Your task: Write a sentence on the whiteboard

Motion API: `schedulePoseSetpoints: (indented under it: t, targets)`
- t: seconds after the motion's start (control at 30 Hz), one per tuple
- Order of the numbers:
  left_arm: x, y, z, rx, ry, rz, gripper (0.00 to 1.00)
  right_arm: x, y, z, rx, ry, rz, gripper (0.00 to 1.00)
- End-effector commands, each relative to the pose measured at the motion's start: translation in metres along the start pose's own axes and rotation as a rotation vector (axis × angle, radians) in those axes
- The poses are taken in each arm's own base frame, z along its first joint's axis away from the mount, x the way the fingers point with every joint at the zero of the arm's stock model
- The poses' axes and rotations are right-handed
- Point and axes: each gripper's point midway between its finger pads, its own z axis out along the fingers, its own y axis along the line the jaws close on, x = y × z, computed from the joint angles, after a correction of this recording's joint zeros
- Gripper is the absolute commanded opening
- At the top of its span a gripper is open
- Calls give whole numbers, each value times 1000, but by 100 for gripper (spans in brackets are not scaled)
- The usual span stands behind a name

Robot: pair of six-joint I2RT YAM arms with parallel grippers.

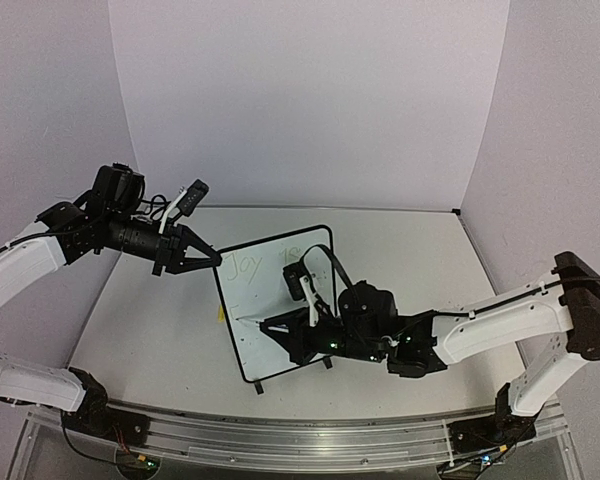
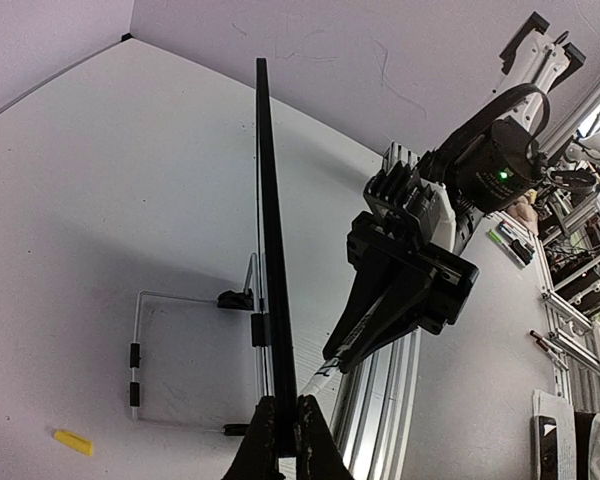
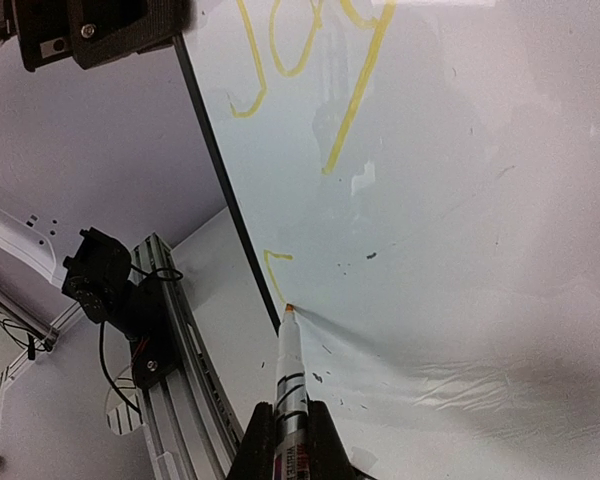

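The whiteboard (image 1: 270, 345) stands upright mid-table, tilted toward the camera. My left gripper (image 1: 212, 257) is shut on its top left corner; the left wrist view shows the board edge-on (image 2: 270, 250) between the fingers (image 2: 285, 435). My right gripper (image 1: 283, 328) is shut on a white marker (image 3: 290, 370), whose orange tip touches the board near its left edge. The sentence (image 3: 300, 50) reads "Joy" in yellow, with "is" faint at the top right (image 1: 292, 255). A short hooked stroke (image 3: 272, 270) begins a second line just above the tip.
A yellow marker cap (image 2: 72, 441) lies on the table behind the board, next to the board's wire stand (image 2: 140, 360). The aluminium rail (image 1: 280, 430) runs along the near edge. Purple-white walls close the back and sides.
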Motion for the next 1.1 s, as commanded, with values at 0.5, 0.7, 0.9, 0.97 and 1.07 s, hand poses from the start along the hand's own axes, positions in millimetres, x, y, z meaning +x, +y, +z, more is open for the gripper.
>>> schedulePoseSetpoints:
  t: [0.5,0.7,0.9,0.97,1.07]
  targets:
    - [1,-6,2,42,-2,2,0,-34,5,-38,4,-106,1,0]
    - [2,-6,3,44,0,-3,0,-35,2,-36,18,-109,-2,0]
    - [2,-5,4,45,2,-4,0,-34,5,-29,7,-98,-9,0]
    - [2,-5,4,45,2,-5,0,-34,5,-27,9,-99,-13,0]
    - [2,-5,4,45,2,-4,0,-34,4,-23,17,-98,-10,0]
